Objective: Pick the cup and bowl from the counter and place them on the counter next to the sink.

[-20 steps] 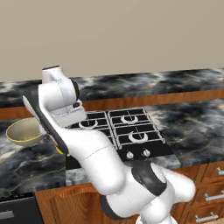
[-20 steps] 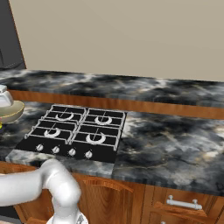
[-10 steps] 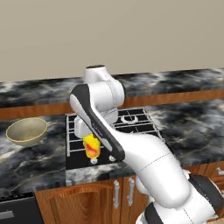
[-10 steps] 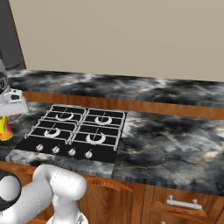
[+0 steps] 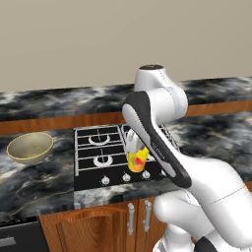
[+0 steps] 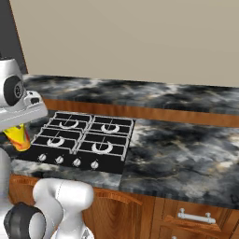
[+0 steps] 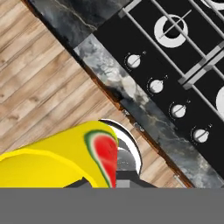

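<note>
Left base view: the cup [image 5: 137,160] is seen clamped in the gripper [image 5: 134,147], carried in the air over the front edge of the stovetop [image 5: 106,156], just above its row of knobs. Half a second earlier it was hanging further to the left of that stovetop, and a second earlier the arm was folded down near the bowl [image 5: 30,147]; the load has thus been swung rightward across the burners. The jaws are closed tight on the cup, which is shown in the hand view [image 7: 61,159] filling the lower left, with the wooden floor [image 7: 39,78] and the counter [image 7: 127,94] edge beyond it. In the right base view the cup [image 6: 17,137] is found at the far left, under the hand. The bowl is left untouched on the counter [image 5: 29,182], well apart from the cup. The transport step is judged to be under way; no sink is visible yet, so release is not yet due.
</note>
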